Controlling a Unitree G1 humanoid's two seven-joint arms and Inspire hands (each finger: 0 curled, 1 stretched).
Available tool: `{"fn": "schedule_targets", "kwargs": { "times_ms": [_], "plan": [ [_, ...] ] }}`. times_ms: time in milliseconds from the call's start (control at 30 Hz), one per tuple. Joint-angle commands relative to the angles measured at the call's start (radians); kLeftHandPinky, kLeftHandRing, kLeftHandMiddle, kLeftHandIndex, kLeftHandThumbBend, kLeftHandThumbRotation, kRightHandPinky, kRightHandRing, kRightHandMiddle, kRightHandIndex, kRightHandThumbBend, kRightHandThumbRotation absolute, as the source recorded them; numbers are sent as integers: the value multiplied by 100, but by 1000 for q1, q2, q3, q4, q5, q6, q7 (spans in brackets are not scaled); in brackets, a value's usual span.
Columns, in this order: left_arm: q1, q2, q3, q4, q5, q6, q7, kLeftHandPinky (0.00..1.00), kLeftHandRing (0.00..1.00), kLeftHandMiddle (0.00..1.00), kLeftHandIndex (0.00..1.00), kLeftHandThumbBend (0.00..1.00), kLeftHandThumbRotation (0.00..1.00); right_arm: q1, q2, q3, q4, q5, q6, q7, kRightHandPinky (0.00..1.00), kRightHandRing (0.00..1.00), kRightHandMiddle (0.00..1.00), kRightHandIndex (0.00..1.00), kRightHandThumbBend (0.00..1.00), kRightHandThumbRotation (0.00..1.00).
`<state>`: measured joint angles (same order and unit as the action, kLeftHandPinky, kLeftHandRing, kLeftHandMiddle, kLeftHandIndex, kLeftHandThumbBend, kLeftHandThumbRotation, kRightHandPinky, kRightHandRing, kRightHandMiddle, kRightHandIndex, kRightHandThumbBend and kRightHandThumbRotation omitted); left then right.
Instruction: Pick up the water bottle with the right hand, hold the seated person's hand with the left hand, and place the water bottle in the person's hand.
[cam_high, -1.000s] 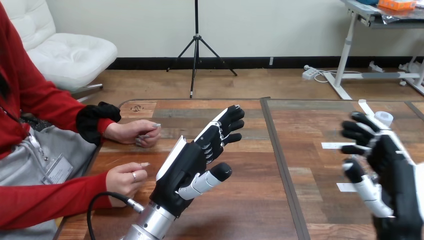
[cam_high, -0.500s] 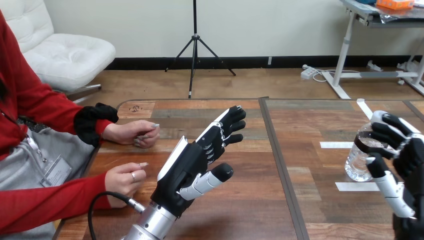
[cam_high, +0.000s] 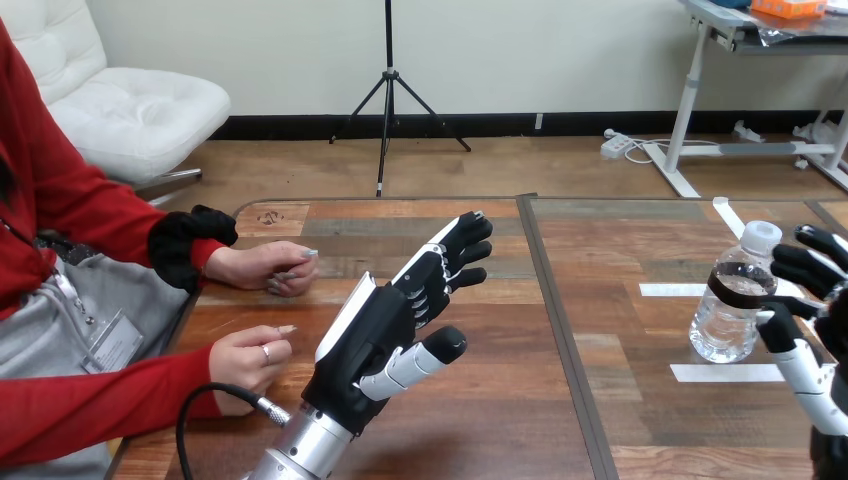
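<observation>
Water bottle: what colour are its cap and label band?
The water bottle is clear, with a white cap and a dark label band; seen in the head view.

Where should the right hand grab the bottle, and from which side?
Mid-body, at the dark band, coming in sideways from the view's right. The bottle stands upright and round on the table, cap up, with the open right hand beside it at that height. The fingers can likely wrap the far side, thumb the near side.

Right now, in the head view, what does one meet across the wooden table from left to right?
The person's hand nearer the robot → the robot's black-and-white left hand → the clear plastic water bottle with a white cap → the robot's right hand.
</observation>
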<state>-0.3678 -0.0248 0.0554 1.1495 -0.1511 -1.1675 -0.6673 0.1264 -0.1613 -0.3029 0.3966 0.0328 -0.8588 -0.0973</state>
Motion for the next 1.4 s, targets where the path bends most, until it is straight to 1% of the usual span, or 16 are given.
{"fn": "schedule_targets", "kwargs": {
  "times_ms": [0, 267, 500, 800, 1033, 1233, 1367],
  "plan": [
    [-36, -4, 9, -7, -10, -5, 2, 87, 93, 94, 94, 100, 79, -63, -23, -14, -35, 4, -24, 0, 58, 72, 72, 76, 100, 65],
    [-37, -5, 11, -6, -10, -4, 4, 88, 93, 94, 94, 100, 78, -73, -31, -31, -20, 22, -21, 2, 58, 73, 73, 76, 100, 64],
    [-38, -4, 11, -7, -12, -5, 1, 88, 93, 94, 94, 100, 78, -84, -43, -49, -6, 24, -10, -1, 59, 73, 73, 77, 100, 64],
    [-41, -2, 12, -6, -11, -7, 4, 88, 93, 94, 94, 100, 79, -101, -68, -70, 20, -4, 1, -15, 61, 75, 74, 78, 100, 64],
    [-42, 0, 14, -7, -14, -7, 1, 87, 93, 94, 94, 100, 79, -116, -97, -76, 38, -38, 38, -31, 63, 77, 77, 82, 100, 67],
    [-43, 2, 16, -8, -18, -5, -3, 87, 93, 94, 94, 100, 79, -130, -115, -73, 53, -43, 79, -36, 66, 79, 79, 84, 100, 69],
    [-43, 4, 17, -8, -20, -4, -5, 87, 93, 94, 94, 100, 79, -146, -127, -70, 74, -39, 94, -34, 67, 81, 81, 87, 100, 68]
  ]
}}
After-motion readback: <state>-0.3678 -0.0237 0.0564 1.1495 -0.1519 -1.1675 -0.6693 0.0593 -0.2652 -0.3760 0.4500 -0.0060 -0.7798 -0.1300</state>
